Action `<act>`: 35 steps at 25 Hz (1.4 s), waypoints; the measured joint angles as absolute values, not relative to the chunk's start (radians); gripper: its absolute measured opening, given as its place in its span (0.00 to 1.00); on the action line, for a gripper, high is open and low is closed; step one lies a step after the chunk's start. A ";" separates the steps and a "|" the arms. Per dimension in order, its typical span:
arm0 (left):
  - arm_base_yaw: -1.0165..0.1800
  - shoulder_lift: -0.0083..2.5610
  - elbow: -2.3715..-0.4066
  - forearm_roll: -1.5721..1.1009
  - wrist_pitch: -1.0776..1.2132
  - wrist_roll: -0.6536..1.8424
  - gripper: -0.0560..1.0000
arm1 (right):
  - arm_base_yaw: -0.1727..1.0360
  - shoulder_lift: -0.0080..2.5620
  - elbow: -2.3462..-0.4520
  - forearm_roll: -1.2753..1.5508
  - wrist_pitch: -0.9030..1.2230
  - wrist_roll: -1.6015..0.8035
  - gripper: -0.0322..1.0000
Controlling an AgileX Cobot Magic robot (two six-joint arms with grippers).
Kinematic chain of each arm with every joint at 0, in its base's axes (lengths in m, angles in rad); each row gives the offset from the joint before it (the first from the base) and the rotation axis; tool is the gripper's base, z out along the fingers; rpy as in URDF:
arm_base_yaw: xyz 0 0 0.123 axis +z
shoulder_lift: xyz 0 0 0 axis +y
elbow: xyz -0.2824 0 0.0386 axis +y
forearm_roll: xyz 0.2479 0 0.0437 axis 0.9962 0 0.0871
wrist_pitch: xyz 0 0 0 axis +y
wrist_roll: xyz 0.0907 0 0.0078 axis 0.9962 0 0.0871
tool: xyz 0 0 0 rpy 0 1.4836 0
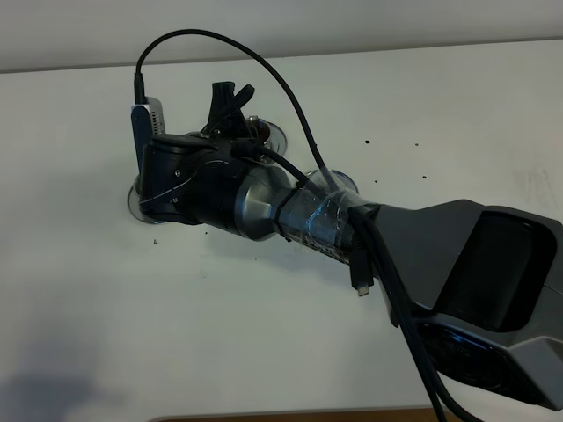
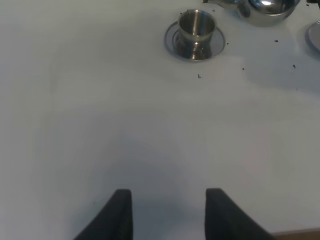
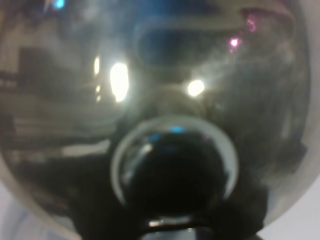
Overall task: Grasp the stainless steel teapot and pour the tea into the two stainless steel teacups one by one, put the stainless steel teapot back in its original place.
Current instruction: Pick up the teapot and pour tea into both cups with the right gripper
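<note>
The stainless steel teapot (image 3: pixel 165 90) fills the right wrist view, its lid knob (image 3: pixel 172 167) close to the lens. Its rounded underside (image 2: pixel 265 9) shows in the left wrist view, with a soft shadow on the table beneath it. From the high camera my right arm covers most of it. The right gripper (image 1: pixel 230 98) has its black fingers together over the pot and is shut on it. One teacup (image 2: pixel 196 24) stands on its saucer (image 2: pixel 172 44), left of the pot. The left gripper (image 2: pixel 170 215) hangs open over bare table.
A steel saucer rim (image 2: pixel 315 37) lies to the pot's right, also peeking out behind the arm (image 1: pixel 341 181). Another saucer edge (image 1: pixel 135 204) shows left of the wrist. Dark specks dot the white table (image 1: pixel 422 105). The right arm (image 1: pixel 475 264) crosses the scene from the lower right.
</note>
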State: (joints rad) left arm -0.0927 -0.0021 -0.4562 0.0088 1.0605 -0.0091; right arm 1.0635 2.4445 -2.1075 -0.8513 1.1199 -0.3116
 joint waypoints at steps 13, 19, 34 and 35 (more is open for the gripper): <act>-0.093 -0.002 -0.456 0.009 1.061 -0.009 0.43 | 1.081 2.503 -2.107 -0.951 1.144 -0.314 0.22; -0.093 -0.002 -0.456 0.009 1.061 -0.009 0.43 | 1.082 2.503 -2.107 -0.970 1.145 -0.314 0.22; -0.093 -0.002 -0.456 0.009 1.061 -0.009 0.43 | 1.082 2.505 -2.107 -1.084 1.116 -0.341 0.22; -0.093 -0.002 -0.456 0.009 1.061 -0.009 0.43 | 1.082 2.509 -2.107 -1.094 1.116 -0.344 0.22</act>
